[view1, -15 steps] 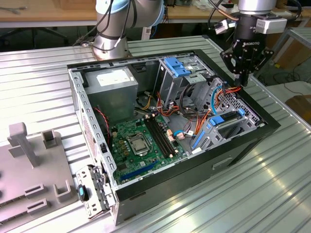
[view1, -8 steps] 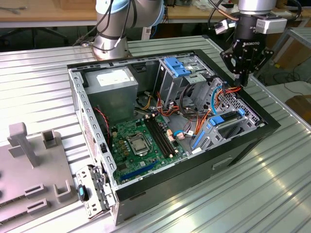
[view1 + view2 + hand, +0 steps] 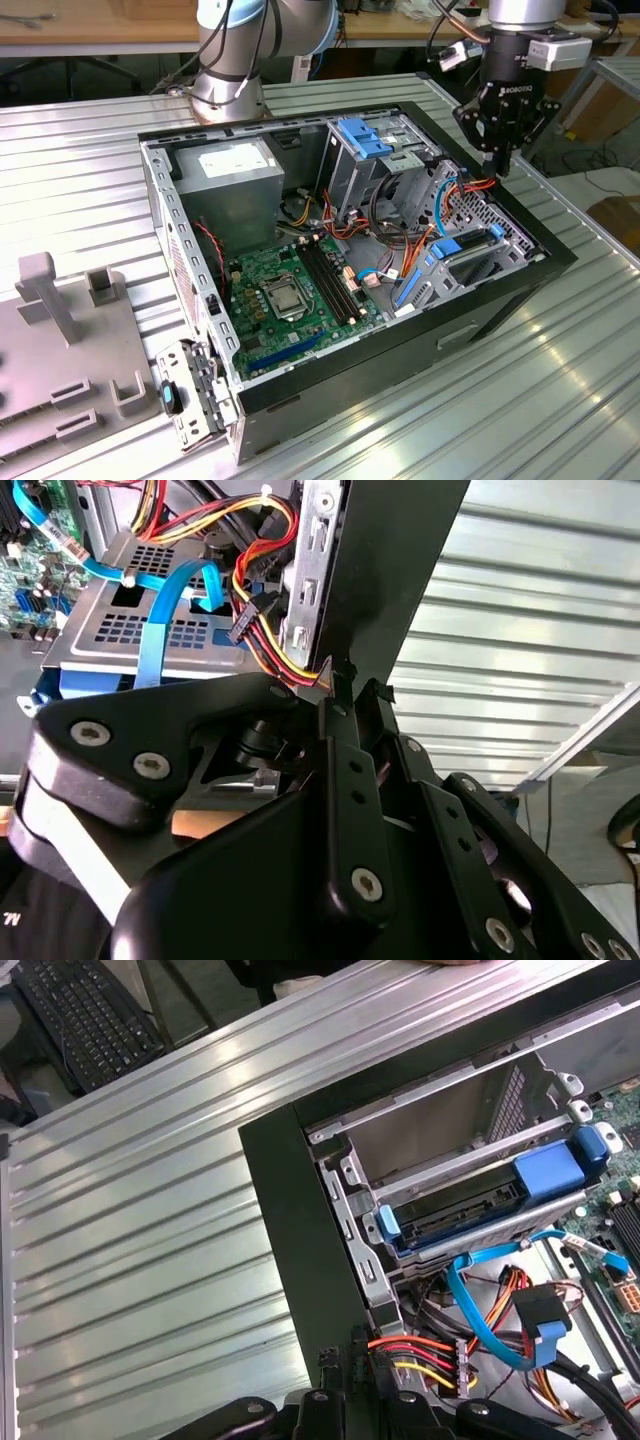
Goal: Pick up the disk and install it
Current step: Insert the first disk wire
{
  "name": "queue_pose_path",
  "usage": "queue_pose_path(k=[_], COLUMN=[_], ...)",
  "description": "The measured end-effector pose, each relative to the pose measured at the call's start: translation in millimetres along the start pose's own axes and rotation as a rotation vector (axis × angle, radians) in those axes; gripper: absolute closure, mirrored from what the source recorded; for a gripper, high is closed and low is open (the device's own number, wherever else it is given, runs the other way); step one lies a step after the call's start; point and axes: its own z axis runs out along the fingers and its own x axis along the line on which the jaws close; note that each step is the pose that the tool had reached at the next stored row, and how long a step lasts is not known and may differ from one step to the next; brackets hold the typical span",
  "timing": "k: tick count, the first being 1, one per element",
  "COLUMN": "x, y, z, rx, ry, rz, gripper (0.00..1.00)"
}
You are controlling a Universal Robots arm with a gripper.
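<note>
Over the open computer case (image 3: 480, 300) on the ribbed metal counter (image 3: 90, 160), my gripper (image 3: 497, 165) hangs partly closed with wires between its fingers (image 3: 352, 780). Its tips sit right by the case's side wall, around the red and yellow wires (image 3: 415, 1355). The disk (image 3: 455, 1222) lies apart from me, slotted between blue rails in the drive cage (image 3: 440, 1110) by the case's corner.

The computer case (image 3: 480, 310) is lying on the worktop (image 3: 80, 170); the pincer (image 3: 500, 167) is hanging over its wall, cables (image 3: 420, 1360) running just below, drive cage (image 3: 450, 1110) sitting beyond.
</note>
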Motion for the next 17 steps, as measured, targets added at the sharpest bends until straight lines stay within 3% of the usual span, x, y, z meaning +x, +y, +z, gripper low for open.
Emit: queue_pose_path(k=[2, 3, 7, 12, 15, 17], x=[-0.6, -1.0, -2.2, -1.6, 5.1, 4.9], y=[-0.9, -1.7, -5.2, -8.9, -12.1, -12.2], z=[1.6, 2.1, 2.1, 4.0, 5.5, 6.1], rx=[-0.0064, -0.0182, -0.0574, -0.079, -0.1083, -0.1102], ry=[-0.0058, -0.0094, -0.0091, -0.0126, -0.0157, -0.0164], rz=[-0.003, -0.007, -0.017, -0.023, -0.031, -0.032], gripper=[0.76, 0.76, 0.76, 0.76, 0.76, 0.76])
